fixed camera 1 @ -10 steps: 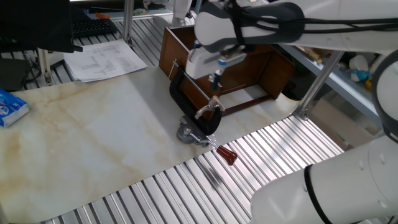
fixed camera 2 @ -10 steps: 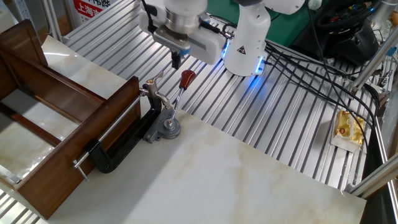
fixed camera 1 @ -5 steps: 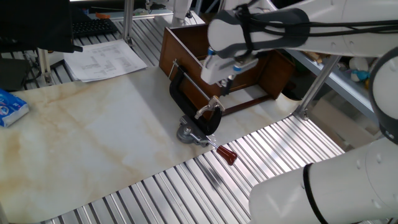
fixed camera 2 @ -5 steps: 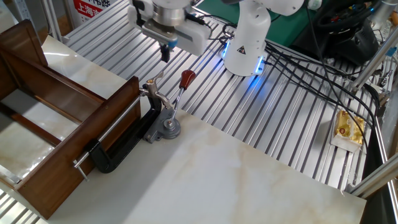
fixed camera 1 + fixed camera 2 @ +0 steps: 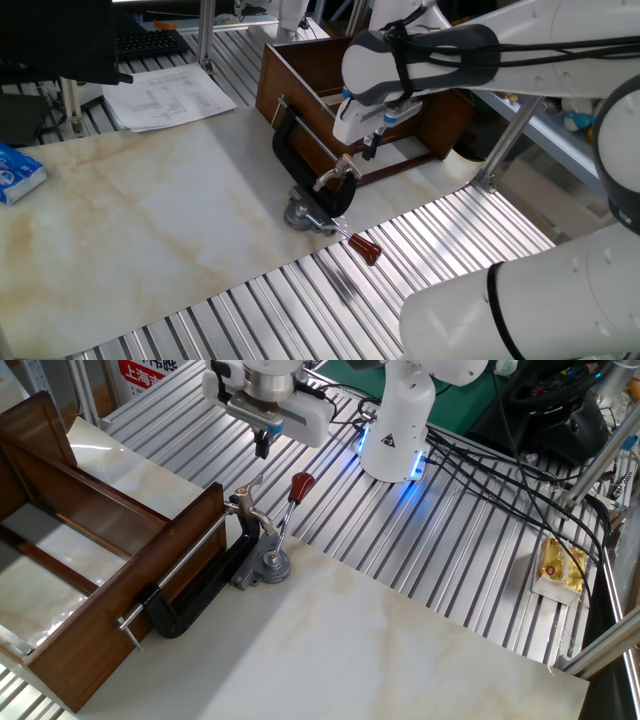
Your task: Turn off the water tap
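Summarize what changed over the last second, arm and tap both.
The end effector moved sideways above the water tap, toward the wooden box side, without visibly descending. It took hold of nothing and let go of nothing; its fingers stayed shut. The tap, black C-clamp, red-handled rod and box stayed put.

Arm reaches in from its base, wrist pitched down, gripper [image 5: 369, 150] [image 5: 261, 448] pointing at the bench. Dark jaws look nearly together, nothing visibly between them; hangs clear in the air.
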Available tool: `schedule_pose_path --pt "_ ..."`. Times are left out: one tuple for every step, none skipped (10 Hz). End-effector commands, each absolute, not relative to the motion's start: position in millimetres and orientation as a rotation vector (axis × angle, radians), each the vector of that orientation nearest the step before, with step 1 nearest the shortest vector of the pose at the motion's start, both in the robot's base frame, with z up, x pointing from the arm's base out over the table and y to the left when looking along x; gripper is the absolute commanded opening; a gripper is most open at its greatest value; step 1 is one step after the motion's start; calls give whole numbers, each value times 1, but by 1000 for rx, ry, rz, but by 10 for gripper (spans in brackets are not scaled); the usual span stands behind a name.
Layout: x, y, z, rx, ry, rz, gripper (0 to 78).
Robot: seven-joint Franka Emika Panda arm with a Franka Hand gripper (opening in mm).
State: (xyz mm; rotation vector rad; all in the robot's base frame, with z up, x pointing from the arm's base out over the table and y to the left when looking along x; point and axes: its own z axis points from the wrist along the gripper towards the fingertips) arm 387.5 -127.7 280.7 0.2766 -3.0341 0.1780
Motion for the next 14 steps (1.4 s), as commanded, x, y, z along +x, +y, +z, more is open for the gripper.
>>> schedule_pose_path --pt "388 -128 282 230 -3050 223 0" --pt "388 -128 282 215 -3049 217 0" --pt "388 -128 282 208 -3051 202 0" --pt "388 -128 282 184 -3055 198 0" --pt "388 -128 282 152 -3060 202 0" --pt "388 -128 282 102 -3073 222 0" --pt "388 -128 282 57 -3085 291 0" --pt "388 -128 282 67 -3082 372 0" --pt "389 -130 281 47 -3080 375 0" --pt "390 -136 277 48 -3076 400 0" --pt "391 -140 275 54 -3077 402 0" --pt "393 -150 270 61 -3081 393 0" --pt "393 -150 270 61 -3081 393 0" --pt "394 -153 267 45 -3070 369 0"
